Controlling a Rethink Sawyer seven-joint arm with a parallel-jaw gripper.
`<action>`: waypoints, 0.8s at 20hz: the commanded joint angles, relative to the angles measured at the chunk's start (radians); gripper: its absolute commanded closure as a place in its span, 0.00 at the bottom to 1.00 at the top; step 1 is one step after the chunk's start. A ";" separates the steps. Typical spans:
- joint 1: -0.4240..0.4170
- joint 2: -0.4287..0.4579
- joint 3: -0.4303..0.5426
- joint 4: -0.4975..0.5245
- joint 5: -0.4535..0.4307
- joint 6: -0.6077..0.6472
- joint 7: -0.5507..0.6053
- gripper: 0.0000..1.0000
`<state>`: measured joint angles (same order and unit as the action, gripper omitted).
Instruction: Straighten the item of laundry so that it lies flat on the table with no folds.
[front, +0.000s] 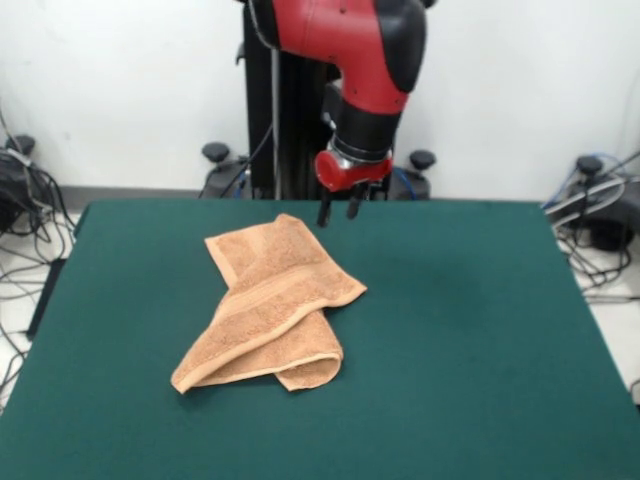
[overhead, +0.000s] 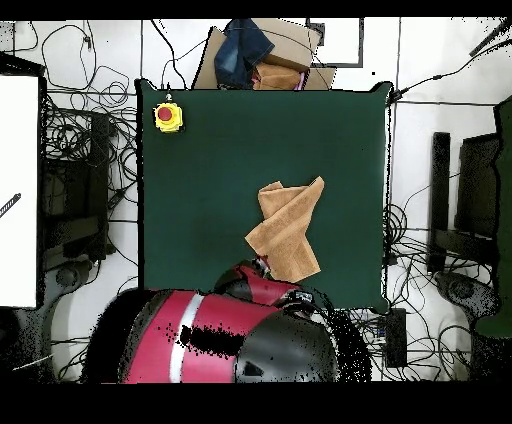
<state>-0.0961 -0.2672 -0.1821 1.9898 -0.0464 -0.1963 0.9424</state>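
Observation:
The item of laundry, an orange-tan towel, lies folded over itself on the green table. It runs diagonally, with a pale band across its top layer and a lower layer sticking out at the near end. In the overhead view the item of laundry sits right of the table's middle. My gripper hangs open and empty just above the towel's far corner, without touching it. From overhead the red arm hides the gripper.
A yellow box with a red button stands on one table corner. A cardboard box with clothes lies off the table beyond that edge. Cables lie on the floor around the table.

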 joint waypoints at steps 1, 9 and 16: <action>0.189 0.110 -0.165 -0.242 0.201 0.381 0.197 0.00; 0.233 0.149 -0.192 -0.304 0.214 0.469 0.259 0.00; 0.150 0.051 -0.099 -0.201 0.134 0.236 0.263 0.00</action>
<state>0.1123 -0.1730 -0.3596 1.8232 0.0952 0.2105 0.9424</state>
